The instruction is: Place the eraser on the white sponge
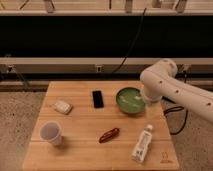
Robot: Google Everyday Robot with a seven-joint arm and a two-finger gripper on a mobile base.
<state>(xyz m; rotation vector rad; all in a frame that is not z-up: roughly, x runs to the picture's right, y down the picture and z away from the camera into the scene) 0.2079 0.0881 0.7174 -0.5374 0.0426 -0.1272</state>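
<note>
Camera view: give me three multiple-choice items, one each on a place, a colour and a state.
1. The sponge lies: A left of the eraser; B right of the bottle; C under the cup.
2. The bowl is: A red; B green; C black.
3. The eraser is: A in the gripper; B on the sponge; C flat on the table, untouched.
A: it sits left of the eraser. B: its inside shows green. C: it lies bare; the arm stands by the bowl, gripper at its right rim.

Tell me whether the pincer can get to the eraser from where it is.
Probably yes. The pincer hangs by the green bowl's right rim; the eraser lies flat left of the bowl, bare wood around it.
</note>
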